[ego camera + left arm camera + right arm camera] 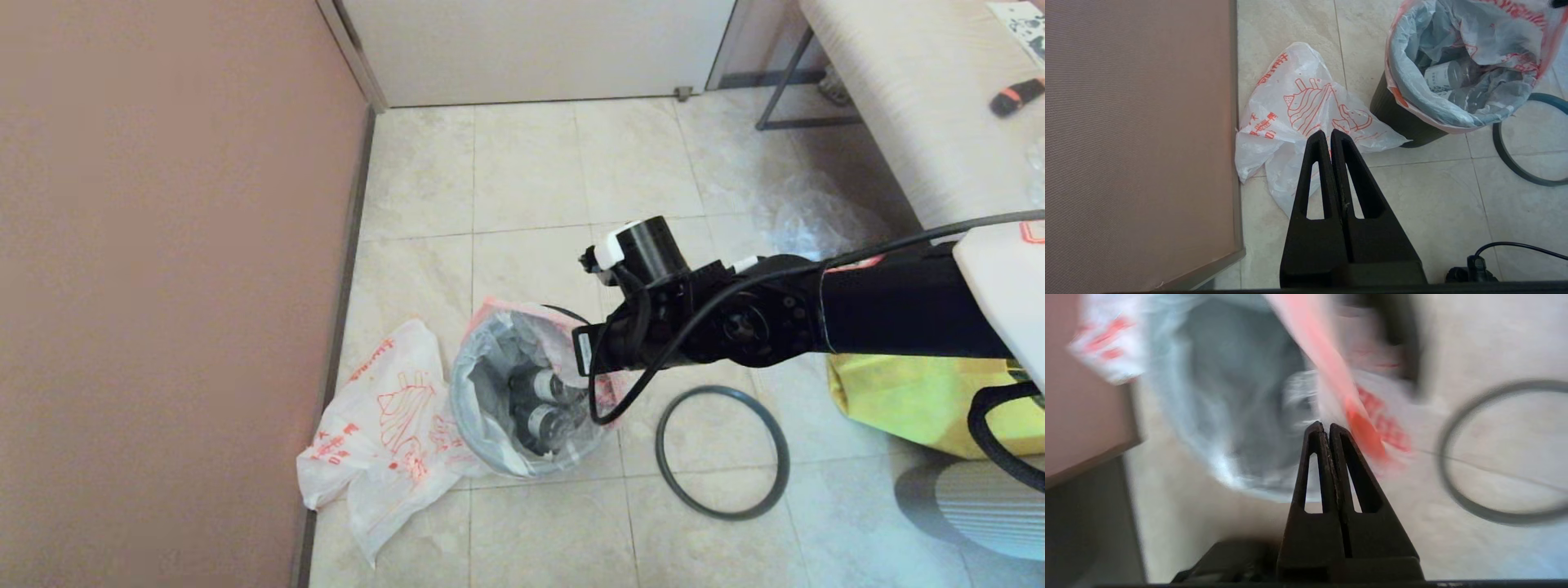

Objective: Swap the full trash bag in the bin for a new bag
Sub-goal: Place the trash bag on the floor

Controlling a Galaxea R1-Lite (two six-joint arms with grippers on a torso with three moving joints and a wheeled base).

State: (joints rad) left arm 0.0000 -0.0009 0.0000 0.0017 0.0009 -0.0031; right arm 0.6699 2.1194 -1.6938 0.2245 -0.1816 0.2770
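Jaws of right gripper [1327,426] pressed together, empty — above the full trash bag [1216,416]; left likewise.

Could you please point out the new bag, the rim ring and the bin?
New bag [384,425], head view, printed middle.
Rim ring [665,412], head view, left arc.
Bin [1396,118], left wrist view, black outer wall.

Beige tiled floor [531,163]. On it: black bin [1400,118] holding full trash bag [522,359]; new bag [384,416] flat just left, touching bin; grey rim ring [722,453] right; yellow bag [914,392] further right; clear bag [808,216] far right.
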